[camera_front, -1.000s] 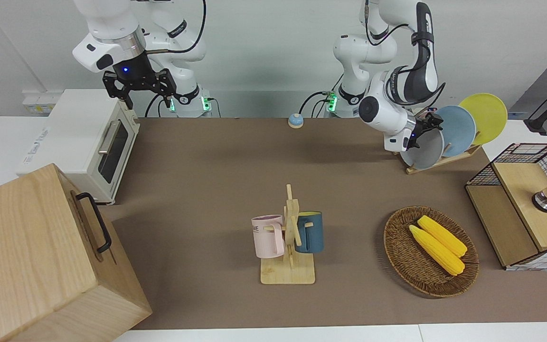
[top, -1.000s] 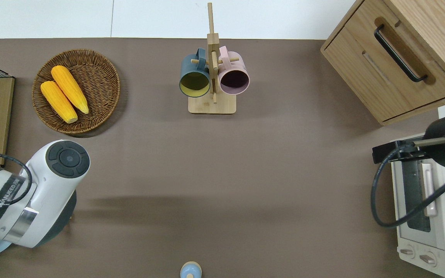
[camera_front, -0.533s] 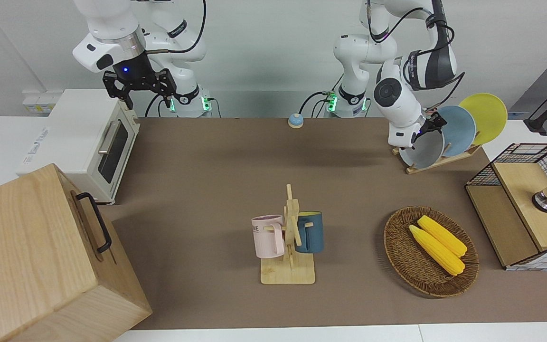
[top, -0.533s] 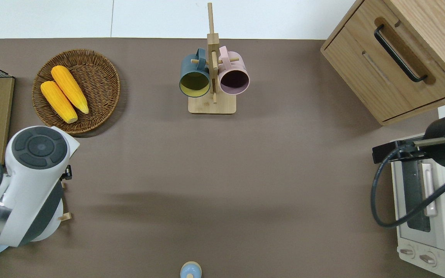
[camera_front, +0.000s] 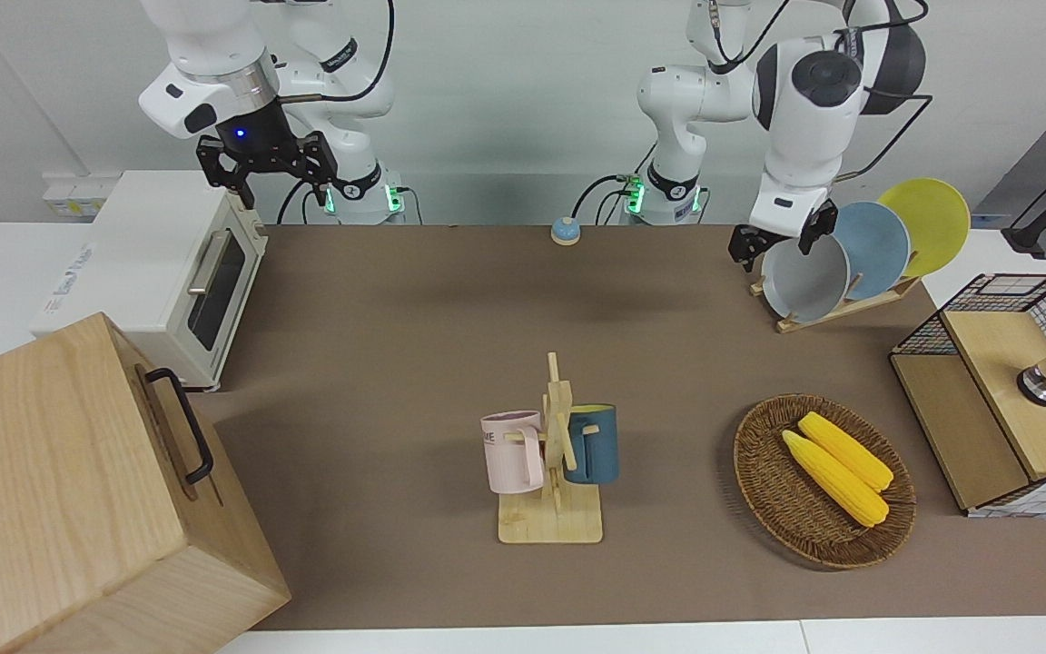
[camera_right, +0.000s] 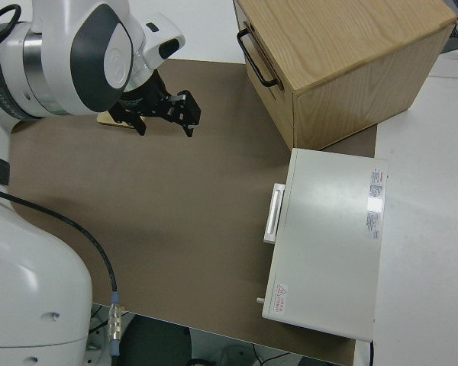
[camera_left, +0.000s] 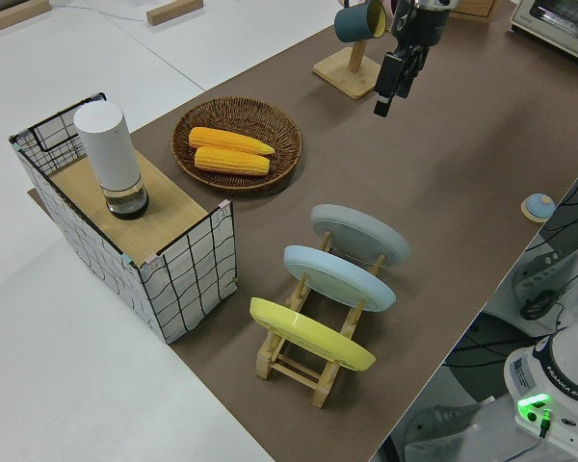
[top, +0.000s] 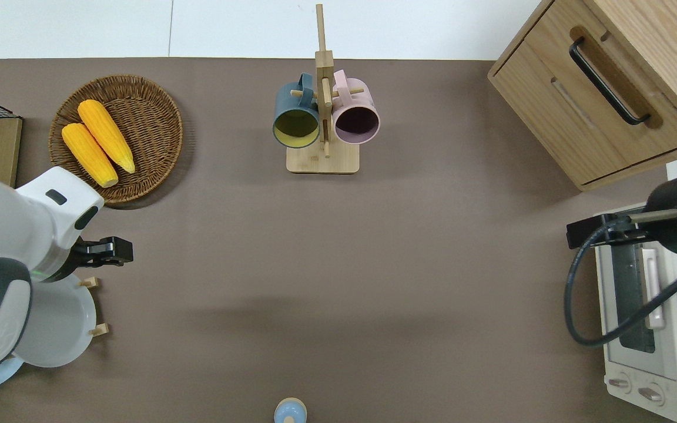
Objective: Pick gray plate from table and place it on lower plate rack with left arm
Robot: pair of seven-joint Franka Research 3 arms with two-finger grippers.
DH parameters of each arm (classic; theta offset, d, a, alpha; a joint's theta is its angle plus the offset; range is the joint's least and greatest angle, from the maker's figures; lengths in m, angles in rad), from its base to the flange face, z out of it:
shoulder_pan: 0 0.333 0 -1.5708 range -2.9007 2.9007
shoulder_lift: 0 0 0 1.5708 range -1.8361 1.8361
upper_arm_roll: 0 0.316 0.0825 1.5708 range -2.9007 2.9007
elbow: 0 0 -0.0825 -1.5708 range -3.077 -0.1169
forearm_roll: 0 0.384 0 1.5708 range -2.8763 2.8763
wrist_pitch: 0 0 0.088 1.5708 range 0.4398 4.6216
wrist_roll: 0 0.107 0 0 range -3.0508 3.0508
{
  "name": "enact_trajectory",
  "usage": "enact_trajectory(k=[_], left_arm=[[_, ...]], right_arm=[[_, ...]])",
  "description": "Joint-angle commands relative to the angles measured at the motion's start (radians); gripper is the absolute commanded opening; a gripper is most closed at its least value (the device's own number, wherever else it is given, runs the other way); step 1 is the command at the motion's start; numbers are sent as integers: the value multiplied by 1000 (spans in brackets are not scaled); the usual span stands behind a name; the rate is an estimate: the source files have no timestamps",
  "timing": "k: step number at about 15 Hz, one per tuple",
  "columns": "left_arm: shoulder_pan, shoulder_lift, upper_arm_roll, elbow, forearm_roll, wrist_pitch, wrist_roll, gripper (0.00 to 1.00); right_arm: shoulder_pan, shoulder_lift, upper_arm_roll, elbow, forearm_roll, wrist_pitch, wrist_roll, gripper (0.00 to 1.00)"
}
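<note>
Three plates stand tilted in the lower plate rack (camera_left: 313,356) at the left arm's end of the counter (camera_front: 414,327): the gray plate (camera_front: 804,278) in the slot farthest from the robots, a sky-blue plate (camera_front: 873,247) in the middle slot, and a yellow plate (camera_front: 927,222) in the slot nearest the robots. The gray plate rests on the rack alone, with nothing gripping it. The left pincer (camera_front: 782,241) hangs up in the air, over the edge of the rack farthest from the robots, its fingers apart and empty. The right arm is parked with its pincer (camera_front: 267,168) spread. A wicker basket (camera_front: 759,472) with two corn cobs (camera_front: 836,468) lies farther from the robots than the rack. A mug stand (camera_front: 552,454) sits mid-counter.
</note>
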Motion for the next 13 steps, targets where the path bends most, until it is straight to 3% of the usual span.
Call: enact_trajectory(k=[1, 5, 13], left_arm=[[10, -14, 0, 41, -89, -42, 150, 993], [16, -34, 5, 61, -180, -59, 210, 991], [16, -36, 0, 74, -172, -65, 250, 993]], right_arm=[[-7, -2, 5, 6, 7, -14, 0, 990], [-7, -2, 7, 6, 7, -13, 0, 987], [-7, -2, 7, 6, 7, -14, 0, 990]])
